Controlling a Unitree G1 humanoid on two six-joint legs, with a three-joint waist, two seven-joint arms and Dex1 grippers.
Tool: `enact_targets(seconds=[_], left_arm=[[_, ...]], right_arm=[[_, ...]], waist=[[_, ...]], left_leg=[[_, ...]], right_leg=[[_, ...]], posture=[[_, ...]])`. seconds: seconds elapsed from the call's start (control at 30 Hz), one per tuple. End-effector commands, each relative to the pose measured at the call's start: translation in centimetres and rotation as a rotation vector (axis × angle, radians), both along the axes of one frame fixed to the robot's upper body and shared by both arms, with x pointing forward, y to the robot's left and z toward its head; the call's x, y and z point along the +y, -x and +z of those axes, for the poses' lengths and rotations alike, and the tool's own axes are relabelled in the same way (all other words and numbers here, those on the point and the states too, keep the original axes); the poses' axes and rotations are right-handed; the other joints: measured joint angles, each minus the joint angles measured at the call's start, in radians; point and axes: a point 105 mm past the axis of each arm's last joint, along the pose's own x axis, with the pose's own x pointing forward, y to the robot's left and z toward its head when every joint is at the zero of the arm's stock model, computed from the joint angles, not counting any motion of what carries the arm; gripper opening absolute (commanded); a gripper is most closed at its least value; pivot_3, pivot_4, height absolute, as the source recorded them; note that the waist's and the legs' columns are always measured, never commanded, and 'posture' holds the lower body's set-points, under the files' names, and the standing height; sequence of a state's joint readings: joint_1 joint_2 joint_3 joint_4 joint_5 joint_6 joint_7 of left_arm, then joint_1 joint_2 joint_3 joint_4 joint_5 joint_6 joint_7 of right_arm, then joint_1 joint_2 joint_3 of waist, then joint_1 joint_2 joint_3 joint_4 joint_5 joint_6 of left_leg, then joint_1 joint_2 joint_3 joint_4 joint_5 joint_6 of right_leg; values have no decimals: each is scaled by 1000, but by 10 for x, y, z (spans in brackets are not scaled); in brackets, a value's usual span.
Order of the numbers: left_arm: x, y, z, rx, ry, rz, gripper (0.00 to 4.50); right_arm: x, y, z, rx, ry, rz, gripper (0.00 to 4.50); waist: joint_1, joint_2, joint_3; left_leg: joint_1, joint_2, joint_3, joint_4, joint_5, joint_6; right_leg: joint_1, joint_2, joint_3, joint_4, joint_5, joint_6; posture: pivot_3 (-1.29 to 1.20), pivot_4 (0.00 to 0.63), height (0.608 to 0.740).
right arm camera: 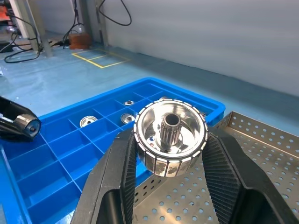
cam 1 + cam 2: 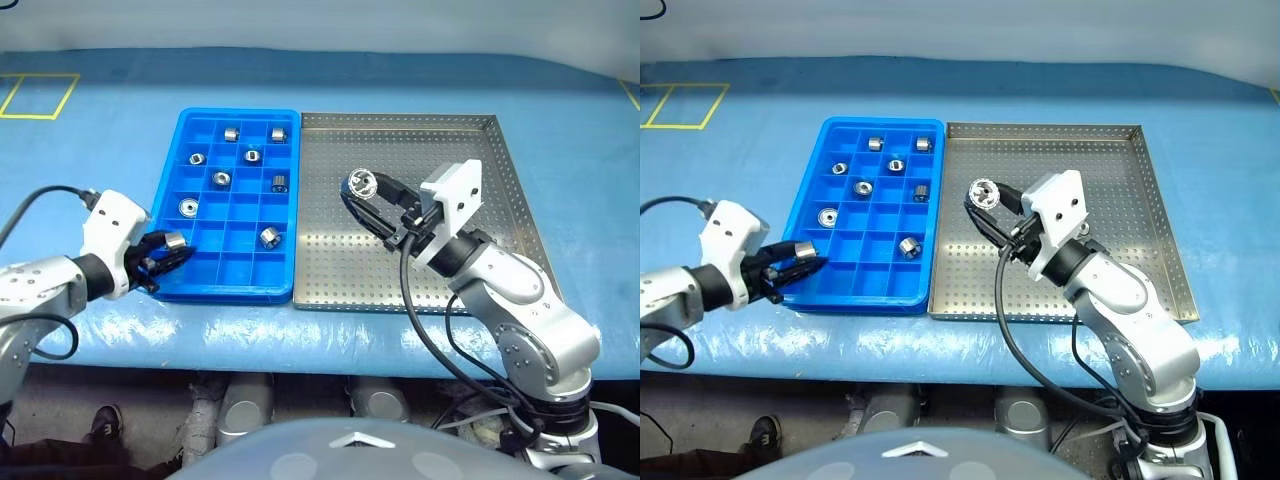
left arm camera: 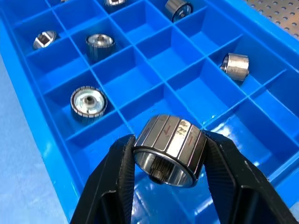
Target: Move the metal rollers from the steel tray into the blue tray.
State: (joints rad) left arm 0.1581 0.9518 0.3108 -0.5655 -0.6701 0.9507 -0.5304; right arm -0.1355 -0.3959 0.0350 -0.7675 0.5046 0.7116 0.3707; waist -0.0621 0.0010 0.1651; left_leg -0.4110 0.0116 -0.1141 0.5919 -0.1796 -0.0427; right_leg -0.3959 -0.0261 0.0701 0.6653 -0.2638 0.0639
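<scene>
Blue table cover (image 2: 100,150); shiny ribbed metal rollers (image 3: 169,149) w/ dark ctr holes.

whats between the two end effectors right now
Head view: the blue tray with eight metal rollers in its compartments. The left end effector and right end effector each grip another roller.

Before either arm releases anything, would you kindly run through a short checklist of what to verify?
1. Left gripper clamps a roller: ok.
2. Right gripper clamps the second roller: ok.
3. Left roller over the blue tray: ok, near corner.
4. Compartment beneath it free: cannot tell.
5. Right roller over the blue tray: not ok, above the steel tray.
6. Steel tray emptied: not ok.
</scene>
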Motion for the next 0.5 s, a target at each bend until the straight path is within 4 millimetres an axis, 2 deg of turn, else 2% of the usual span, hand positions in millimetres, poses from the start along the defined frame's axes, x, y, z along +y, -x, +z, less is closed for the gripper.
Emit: enact_targets(seconds=[0.03,0.27,0.5], left_arm=[[0,0,7,-46,-17,-1,1858],[6,-1,1,-26,-47,26,1858],[4,-5,6,-44,-71,15,4219]], right_arm=[[4,2,9,-29,-10,27,1693],[3,1,8,-18,-3,22,1693],[4,2,11,-34,-9,22,1693]], waist=[[3,0,0],[4,0,0],[3,0,0]], left_leg=[[0,0,0,0,0,0],[0,0,0,0,0,0],[0,0,0,0,0,0]], right_leg=[[0,0,0,0,0,0],[0,0,0,0,-1,-2],[0,0,-1,0,-1,-2]], posture=[[22,150,740],[23,150,740],[7,150,740]])
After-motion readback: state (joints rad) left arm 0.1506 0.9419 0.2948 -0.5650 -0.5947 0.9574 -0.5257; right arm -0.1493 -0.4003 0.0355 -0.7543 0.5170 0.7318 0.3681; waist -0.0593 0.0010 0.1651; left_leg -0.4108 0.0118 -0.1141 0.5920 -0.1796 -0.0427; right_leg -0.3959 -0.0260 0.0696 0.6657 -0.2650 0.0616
